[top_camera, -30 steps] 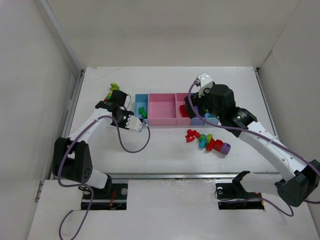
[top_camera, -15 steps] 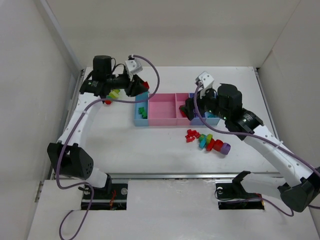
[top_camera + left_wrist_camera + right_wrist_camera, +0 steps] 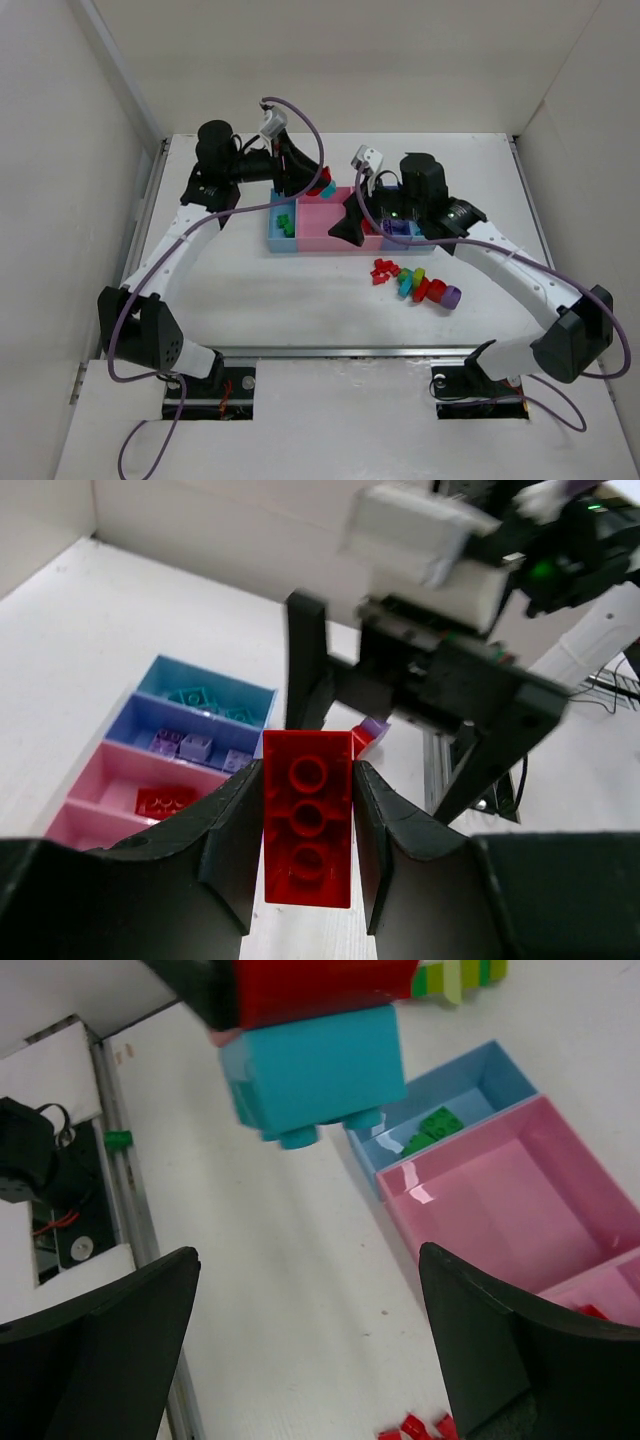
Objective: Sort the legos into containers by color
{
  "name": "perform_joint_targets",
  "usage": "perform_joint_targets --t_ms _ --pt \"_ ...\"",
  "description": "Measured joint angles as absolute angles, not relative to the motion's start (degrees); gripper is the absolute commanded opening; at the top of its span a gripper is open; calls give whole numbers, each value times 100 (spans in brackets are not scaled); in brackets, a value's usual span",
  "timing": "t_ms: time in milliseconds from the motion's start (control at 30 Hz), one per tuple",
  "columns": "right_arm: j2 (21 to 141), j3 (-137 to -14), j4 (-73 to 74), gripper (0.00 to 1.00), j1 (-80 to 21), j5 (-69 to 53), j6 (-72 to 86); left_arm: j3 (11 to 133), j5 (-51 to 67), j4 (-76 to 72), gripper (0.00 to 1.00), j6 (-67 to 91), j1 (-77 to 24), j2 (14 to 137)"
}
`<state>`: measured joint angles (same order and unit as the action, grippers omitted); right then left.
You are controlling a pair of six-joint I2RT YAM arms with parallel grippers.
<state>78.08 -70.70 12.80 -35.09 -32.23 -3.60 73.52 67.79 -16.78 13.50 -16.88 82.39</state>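
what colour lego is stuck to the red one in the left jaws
Teal plastic brick below the red plastic brick; right wrist view shows it best.

Two arms (image 3: 165, 250), five trays (image 3: 320, 228) (joined), many legos (image 3: 415, 285)

1. The red studded plastic brick (image 3: 307, 830) between the left gripper's (image 3: 307, 780) fingers (image 3: 232, 825): smooth, glossy.
2. Those black fingers: matt.
3. The pink rectangular plastic tray (image 3: 500, 1195) below the right gripper (image 3: 308, 1260): shiny, glinting.
4. The white table (image 3: 300, 1360): smooth, matt.

White arms (image 3: 165, 255), black joints (image 3: 214, 141), purple cables (image 3: 121, 455)
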Motion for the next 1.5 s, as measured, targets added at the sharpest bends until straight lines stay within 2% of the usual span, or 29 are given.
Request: perform_joint_targets --t_ms 200,367,667,767,800,833,900,933,1033,1067,1100,1300,1500 --pt "7999 -7150 1221 95 -3485 -3675 -163 7166 7017 -1977 0 1400 -1767 7837" --pt "7996 -7155 847 78 -3323 -4213 82 7072 7067 -1614 0 991 -1822 7721" --pt "7996 -7157 375 78 -3258 -4707 436 7019 7048 -1199 0 639 -1992 7721" --pt "7996 -7157 279 65 -3258 -4740 480 7019 7046 -1011 0 489 -2036 7719" --pt "7996 -7157 252 59 -3258 -4755 497 7019 7046 -954 0 458 -2056 7719" --pt "7999 -7157 231 48 -3258 -4779 517 7017 7043 -915 0 432 -2064 7719" --pt "8020 -7159 207 39 -3258 -4847 558 7015 7022 -878 0 375 -2082 7719" --pt "8036 -7164 207 28 -3258 -4875 587 7015 7037 -854 0 346 -2095 7719" --pt "8073 -7164 211 14 -3253 -4980 637 7011 7041 -773 0 305 -2097 7717" --pt "8082 -7164 211 3 -3251 -4991 646 7011 7041 -744 0 290 -2095 7717" --pt "8084 -7164 211 0 -3253 -4993 648 7011 7037 -731 0 276 -2095 7714" --pt "7964 -6873 75 0 -3131 -4617 849 7011 6613 -611 0 156 -2132 7706" --pt "7216 -5638 185 0 -2043 -2816 1481 7022 4403 -554 0 200 -2169 7682"
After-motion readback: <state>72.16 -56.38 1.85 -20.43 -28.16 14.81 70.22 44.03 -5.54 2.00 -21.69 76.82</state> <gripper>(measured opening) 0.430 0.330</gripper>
